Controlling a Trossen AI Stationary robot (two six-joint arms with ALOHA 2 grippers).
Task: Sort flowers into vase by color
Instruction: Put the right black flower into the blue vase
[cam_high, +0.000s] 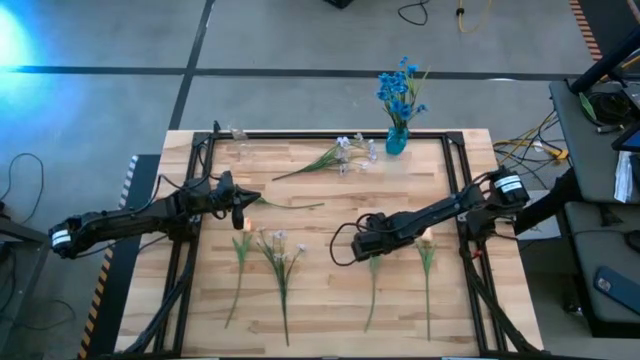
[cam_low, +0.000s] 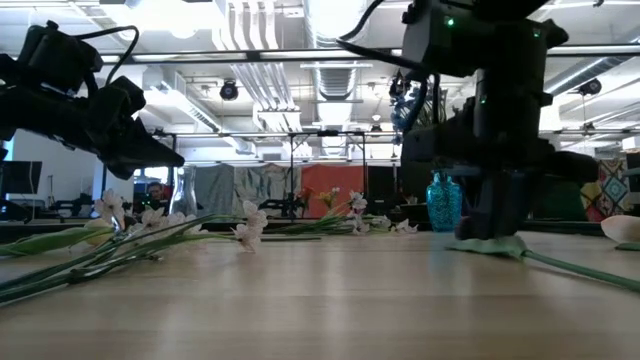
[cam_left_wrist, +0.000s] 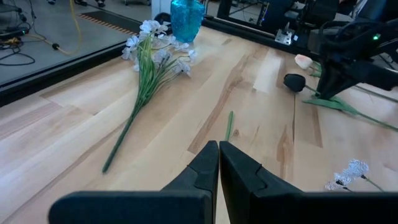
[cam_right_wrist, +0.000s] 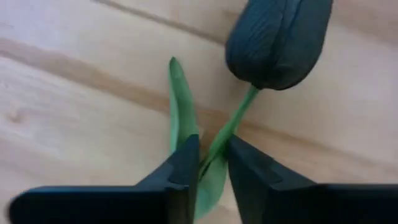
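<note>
My right gripper (cam_high: 362, 240) is low over the table's middle, shut on a dark-budded tulip (cam_right_wrist: 277, 40) that lies on the wood. My left gripper (cam_high: 240, 208) hangs above the table's left half, shut and empty (cam_left_wrist: 219, 149). A loose green stem (cam_left_wrist: 229, 124) lies on the wood ahead of it. A bunch of white-lilac blossoms (cam_high: 340, 155) lies near the far edge. Blue blossoms (cam_high: 400, 88) stand in a blue vase (cam_high: 397, 142). Two peach tulips (cam_high: 247, 228) (cam_high: 427, 237) and a white-lilac stem (cam_high: 280, 245) lie flat toward the near edge. My right gripper pinches the dark tulip's green stem (cam_right_wrist: 231, 124) just below the bud, where a leaf (cam_right_wrist: 180, 102) branches off. The fingers (cam_right_wrist: 183, 162) come from above, pointing down, and lie across the stem. The flower still lies on the table, leaf (cam_low: 490, 246) flat on the wood.
A black frame rail (cam_high: 330, 134) borders the table top. A clear glass vase (cam_high: 237, 133) stands at the far left corner. Bare wood lies between the two arms and along the near edge (cam_high: 330, 335).
</note>
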